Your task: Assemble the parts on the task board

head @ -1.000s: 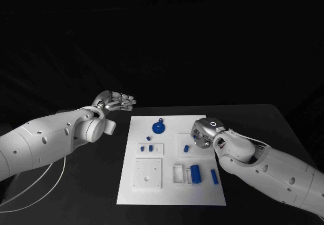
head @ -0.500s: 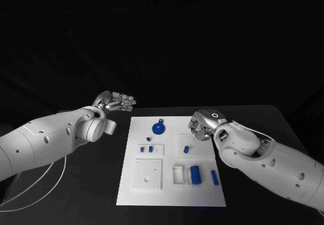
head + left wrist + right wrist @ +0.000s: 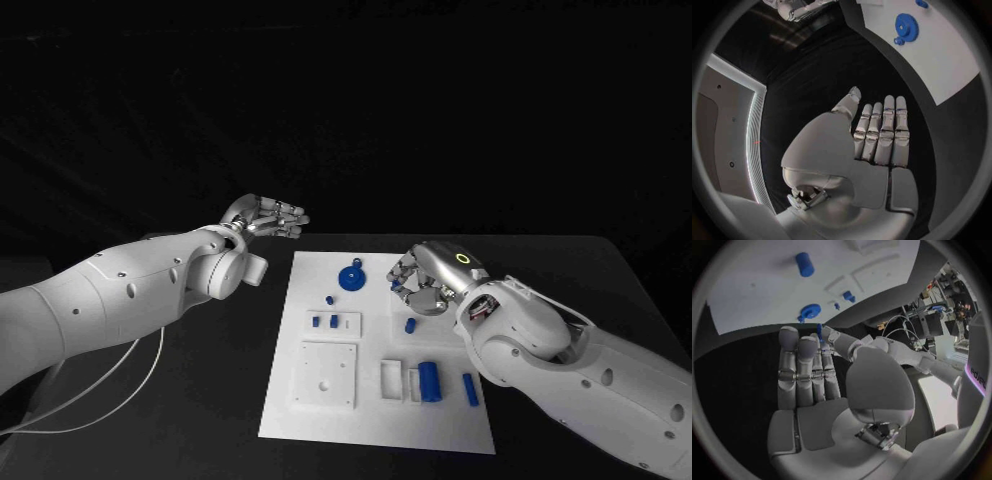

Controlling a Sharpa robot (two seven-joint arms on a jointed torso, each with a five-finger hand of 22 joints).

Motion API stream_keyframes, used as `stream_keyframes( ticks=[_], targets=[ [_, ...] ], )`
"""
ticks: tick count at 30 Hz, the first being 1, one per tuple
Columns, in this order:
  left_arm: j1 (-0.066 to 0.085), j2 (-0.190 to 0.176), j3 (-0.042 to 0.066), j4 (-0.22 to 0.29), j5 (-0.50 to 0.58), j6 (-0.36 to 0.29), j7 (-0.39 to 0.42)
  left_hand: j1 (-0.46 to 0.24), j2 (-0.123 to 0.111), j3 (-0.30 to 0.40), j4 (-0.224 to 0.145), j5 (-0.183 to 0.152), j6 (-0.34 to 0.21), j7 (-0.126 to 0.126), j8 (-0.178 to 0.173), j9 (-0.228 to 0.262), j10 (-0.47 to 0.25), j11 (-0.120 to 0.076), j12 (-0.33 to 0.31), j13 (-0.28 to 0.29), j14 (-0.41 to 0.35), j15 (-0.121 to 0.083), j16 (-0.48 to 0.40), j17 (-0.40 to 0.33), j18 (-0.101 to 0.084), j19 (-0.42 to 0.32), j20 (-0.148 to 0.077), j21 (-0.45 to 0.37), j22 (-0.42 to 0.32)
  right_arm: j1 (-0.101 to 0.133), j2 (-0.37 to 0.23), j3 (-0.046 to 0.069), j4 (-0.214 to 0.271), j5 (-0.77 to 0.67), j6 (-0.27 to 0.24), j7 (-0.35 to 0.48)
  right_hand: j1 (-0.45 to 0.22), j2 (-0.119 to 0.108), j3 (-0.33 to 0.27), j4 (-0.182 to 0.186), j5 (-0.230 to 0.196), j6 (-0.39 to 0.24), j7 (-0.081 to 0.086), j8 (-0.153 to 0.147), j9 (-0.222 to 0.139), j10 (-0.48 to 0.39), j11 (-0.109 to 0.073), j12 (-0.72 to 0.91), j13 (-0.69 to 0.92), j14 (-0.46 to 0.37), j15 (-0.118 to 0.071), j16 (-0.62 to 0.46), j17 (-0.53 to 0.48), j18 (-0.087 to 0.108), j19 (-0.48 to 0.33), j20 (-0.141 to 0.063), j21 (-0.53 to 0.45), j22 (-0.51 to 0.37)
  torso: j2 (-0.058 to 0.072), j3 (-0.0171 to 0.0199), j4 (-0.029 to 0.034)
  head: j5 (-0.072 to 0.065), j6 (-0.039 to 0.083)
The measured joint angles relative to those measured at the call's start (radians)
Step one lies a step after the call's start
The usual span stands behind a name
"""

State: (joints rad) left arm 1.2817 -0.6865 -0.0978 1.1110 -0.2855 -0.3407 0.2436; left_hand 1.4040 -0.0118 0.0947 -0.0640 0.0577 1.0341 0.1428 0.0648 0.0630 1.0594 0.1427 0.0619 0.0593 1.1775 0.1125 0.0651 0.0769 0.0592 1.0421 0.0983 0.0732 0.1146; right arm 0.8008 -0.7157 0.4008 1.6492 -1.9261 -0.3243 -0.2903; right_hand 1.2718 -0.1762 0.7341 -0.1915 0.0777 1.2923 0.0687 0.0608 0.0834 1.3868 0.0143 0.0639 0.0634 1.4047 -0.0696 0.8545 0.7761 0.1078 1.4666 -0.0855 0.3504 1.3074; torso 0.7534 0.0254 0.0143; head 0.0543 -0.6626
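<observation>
The white task board [image 3: 450, 420] lies in the middle of the black table. A blue gear [image 3: 352, 276] sits near its far edge, and my right hand [image 3: 421, 282] hovers just to the right of it. In the right wrist view, that hand [image 3: 811, 370] pinches a small blue part [image 3: 819, 330] between thumb and fingertips, above the gear [image 3: 809, 311] and a short blue peg [image 3: 805, 264]. The same peg [image 3: 410, 325] stands mid-board. My left hand [image 3: 268, 216] hangs off the board's far left corner. Its fingers [image 3: 879, 135] are straight and hold nothing.
Small blue pieces [image 3: 326, 321] stand in a fixture left of centre. A blue cylinder [image 3: 428, 378] and a blue bar [image 3: 470, 388] lie near the board's right side, beside a white open tray [image 3: 326, 372]. A white cable [image 3: 101, 395] trails under my left arm.
The camera has shifted. My right hand has risen from the recess by the peg and moved slightly toward the gear. My left hand stays where it was.
</observation>
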Motion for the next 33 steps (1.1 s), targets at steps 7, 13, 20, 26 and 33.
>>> stream_keyframes(
  ticks=[7, 13, 20, 26, 33],
  targets=[
    [0.000, 0.034, 0.000, -0.033, -0.003, -0.003, 0.003, 0.004, 0.004, 0.000, 0.000, 0.000, 0.000, 0.000, 0.000, 0.000, 0.000, 0.000, 0.000, 0.000, 0.000, 0.000, 0.000, 0.000, 0.000, 0.000, 0.000, 0.000, -0.002, -0.054, 0.041, -0.005, 0.001, 0.031, -0.079, 0.047, 0.004, 0.004, -0.003, 0.003, 0.004, 0.000, 0.000, 0.000, 0.000, 0.000, 0.000, 0.000, 0.000, 0.000, 0.000, -0.004, 0.000, 0.000, 0.000, 0.000, 0.000, 0.000, -0.006, -0.0045, 0.0020, 0.048, -0.009],
    [0.000, 0.062, 0.000, -0.054, -0.004, -0.005, 0.005, 0.004, 0.004, 0.000, 0.000, 0.000, 0.000, 0.000, 0.000, 0.000, 0.000, 0.000, 0.000, 0.000, 0.000, 0.000, 0.000, 0.000, 0.000, 0.000, 0.000, 0.000, -0.003, -0.081, 0.076, -0.038, -0.020, 0.030, -0.106, 0.074, 0.006, 0.006, -0.003, 0.003, 0.004, 0.000, 0.000, 0.000, 0.000, 0.000, 0.000, -0.001, 0.000, 0.004, -0.001, -0.008, 0.001, 0.000, 0.000, 0.000, 0.025, 0.000, -0.007, -0.0071, 0.0058, 0.081, -0.022],
    [0.000, 0.090, 0.000, -0.068, -0.006, -0.006, 0.008, 0.004, 0.004, 0.000, 0.000, 0.000, 0.000, 0.000, 0.000, 0.000, 0.000, 0.000, 0.000, 0.000, 0.000, 0.000, 0.000, 0.000, 0.000, 0.000, 0.000, 0.000, -0.003, -0.091, 0.106, -0.084, -0.045, 0.016, -0.106, 0.089, 0.008, 0.008, -0.003, 0.003, 0.004, 0.000, 0.000, -0.001, 0.000, 0.000, 0.000, -0.001, 0.000, 0.005, -0.001, -0.008, 0.002, 0.000, -0.002, 0.002, 0.029, 0.000, -0.006, -0.0090, 0.0065, 0.116, -0.045],
    [0.000, 0.101, 0.000, -0.073, -0.008, -0.006, 0.010, 0.004, 0.004, 0.000, 0.000, 0.000, 0.000, 0.000, 0.000, 0.000, 0.000, 0.000, 0.000, 0.000, 0.000, 0.000, 0.000, 0.000, 0.000, 0.000, 0.000, 0.000, -0.005, -0.096, 0.115, -0.121, -0.057, 0.004, -0.091, 0.092, 0.008, 0.008, -0.008, 0.003, 0.009, -0.001, 0.000, -0.003, -0.001, 0.000, 0.000, -0.001, 0.001, 0.005, -0.001, -0.012, 0.002, 0.000, -0.002, 0.002, 0.029, 0.000, -0.006, -0.0094, 0.0059, 0.131, -0.061],
    [0.000, 0.106, 0.000, -0.078, -0.009, -0.006, 0.011, 0.004, 0.004, 0.000, 0.000, 0.000, 0.000, 0.000, 0.000, 0.000, 0.000, 0.000, 0.000, 0.000, 0.000, 0.000, 0.000, 0.000, 0.000, 0.000, 0.000, 0.000, -0.006, -0.104, 0.126, -0.143, -0.058, -0.008, -0.072, 0.093, 0.008, 0.008, -0.013, -0.002, 0.009, -0.001, 0.001, 0.000, -0.003, 0.000, 0.000, -0.001, 0.001, 0.006, 0.000, -0.012, 0.005, 0.000, -0.002, 0.002, 0.029, 0.000, -0.006, -0.0078, 0.0047, 0.144, -0.073]
  ],
)
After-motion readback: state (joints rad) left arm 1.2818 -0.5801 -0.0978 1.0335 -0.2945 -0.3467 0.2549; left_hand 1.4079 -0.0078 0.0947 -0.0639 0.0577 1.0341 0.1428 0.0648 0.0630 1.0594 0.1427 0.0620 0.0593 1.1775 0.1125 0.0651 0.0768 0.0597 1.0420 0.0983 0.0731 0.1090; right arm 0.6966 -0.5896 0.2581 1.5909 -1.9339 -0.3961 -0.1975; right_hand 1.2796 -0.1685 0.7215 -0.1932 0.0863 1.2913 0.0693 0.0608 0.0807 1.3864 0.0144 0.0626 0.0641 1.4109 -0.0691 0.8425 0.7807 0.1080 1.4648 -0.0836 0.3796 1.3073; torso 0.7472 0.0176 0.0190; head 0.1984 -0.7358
